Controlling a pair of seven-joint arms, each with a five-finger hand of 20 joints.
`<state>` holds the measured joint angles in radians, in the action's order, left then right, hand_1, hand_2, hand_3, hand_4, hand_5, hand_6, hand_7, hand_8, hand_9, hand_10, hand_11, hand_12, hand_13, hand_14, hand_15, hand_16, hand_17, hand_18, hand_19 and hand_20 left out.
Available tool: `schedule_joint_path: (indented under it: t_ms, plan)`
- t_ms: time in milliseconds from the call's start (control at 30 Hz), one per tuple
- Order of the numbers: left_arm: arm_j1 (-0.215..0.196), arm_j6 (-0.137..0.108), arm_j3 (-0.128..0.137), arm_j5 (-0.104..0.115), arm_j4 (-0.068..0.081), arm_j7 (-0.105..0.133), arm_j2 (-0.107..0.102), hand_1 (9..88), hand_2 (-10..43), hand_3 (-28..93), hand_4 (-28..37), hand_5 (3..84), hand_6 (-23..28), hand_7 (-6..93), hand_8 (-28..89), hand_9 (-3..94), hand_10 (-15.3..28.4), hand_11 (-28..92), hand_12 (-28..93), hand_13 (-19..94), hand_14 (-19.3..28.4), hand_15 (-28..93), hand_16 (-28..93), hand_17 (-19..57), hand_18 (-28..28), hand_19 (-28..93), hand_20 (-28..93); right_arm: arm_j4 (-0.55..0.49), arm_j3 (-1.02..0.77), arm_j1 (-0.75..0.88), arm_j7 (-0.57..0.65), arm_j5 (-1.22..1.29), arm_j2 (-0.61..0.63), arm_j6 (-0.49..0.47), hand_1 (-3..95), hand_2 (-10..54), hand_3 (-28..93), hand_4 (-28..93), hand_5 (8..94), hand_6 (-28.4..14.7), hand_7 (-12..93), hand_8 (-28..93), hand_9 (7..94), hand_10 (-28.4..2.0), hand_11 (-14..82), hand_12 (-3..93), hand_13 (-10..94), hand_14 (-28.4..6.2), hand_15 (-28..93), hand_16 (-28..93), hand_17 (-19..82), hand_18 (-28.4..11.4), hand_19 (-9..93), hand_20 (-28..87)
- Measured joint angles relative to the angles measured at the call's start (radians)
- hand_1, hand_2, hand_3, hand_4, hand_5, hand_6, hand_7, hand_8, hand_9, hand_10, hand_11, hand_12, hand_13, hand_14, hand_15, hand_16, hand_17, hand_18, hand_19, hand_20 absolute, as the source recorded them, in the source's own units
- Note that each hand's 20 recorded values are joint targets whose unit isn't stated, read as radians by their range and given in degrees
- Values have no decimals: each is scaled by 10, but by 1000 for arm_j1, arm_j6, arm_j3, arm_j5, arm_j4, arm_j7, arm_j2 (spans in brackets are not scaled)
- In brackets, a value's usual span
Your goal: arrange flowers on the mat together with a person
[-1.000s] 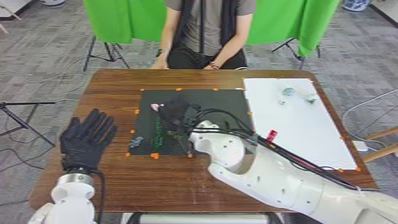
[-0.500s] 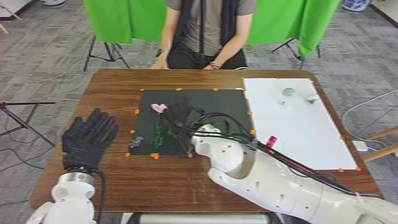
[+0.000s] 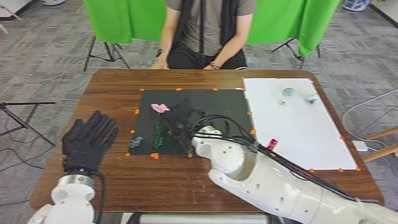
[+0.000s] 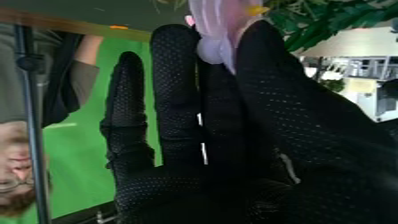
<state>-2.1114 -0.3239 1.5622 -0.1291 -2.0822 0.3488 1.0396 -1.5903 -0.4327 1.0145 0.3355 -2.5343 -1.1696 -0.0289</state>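
One pink flower [image 3: 160, 108] lies on the dark mat [image 3: 231, 102] just beside the right hand [image 3: 180, 115], whose fingers stand straight with a narrow gap to the thumb, petals showing at their tips, though whether they touch cannot be told. Its green stem [image 3: 158, 134] runs near those fingers, while the left hand [image 3: 84, 147], fingers straight and slightly spread, is well apart from them.

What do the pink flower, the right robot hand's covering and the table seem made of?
Pink flower: perhaps soft plastic or thin fabric; petals look smooth, slightly translucent.
Right robot hand: matt black fabric, with fine dotted texture.
Table: wood or wood-look laminate, brown and streaky.
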Motion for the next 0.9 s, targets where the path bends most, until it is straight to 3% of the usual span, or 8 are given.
schedule_joint_path:
  t_ms: [333,500,700,900]
  plan:
    - [-8,-2,5,1,0,-6,11,284,148,765,-283,492,89,121,-102,434,140,193,59,334,161,322,-79,-43,170,435,88,-85,-122,74,60,146,-16,-113,580,-95,711,-283,587,3,245,-162,633,-121,215,194,563,-94,488,372,215,-208,663,295]
    - [-9,-2,8,1,0,-8,12,284,146,765,-283,493,89,121,-103,435,141,193,58,335,163,323,-79,-43,170,435,88,-82,-122,81,71,134,-21,-103,567,-95,728,-283,580,-2,238,-159,621,-124,213,191,550,-100,503,355,211,-207,659,288]
    - [-10,-2,8,2,0,-8,12,284,145,764,-283,493,90,122,-102,436,141,195,58,335,163,324,-79,-43,170,434,88,-87,-123,88,69,119,-20,-86,494,-95,791,-283,554,-14,224,-153,593,-137,205,185,527,-126,578,231,199,-213,661,282]
    - [-12,-5,7,5,0,-8,14,285,142,765,-283,494,89,123,-103,436,140,195,58,336,163,325,-79,-43,171,434,88,-116,-122,100,59,109,-18,-66,477,-95,791,-283,540,-19,209,-147,577,-145,197,185,510,-134,587,229,193,-216,662,284]
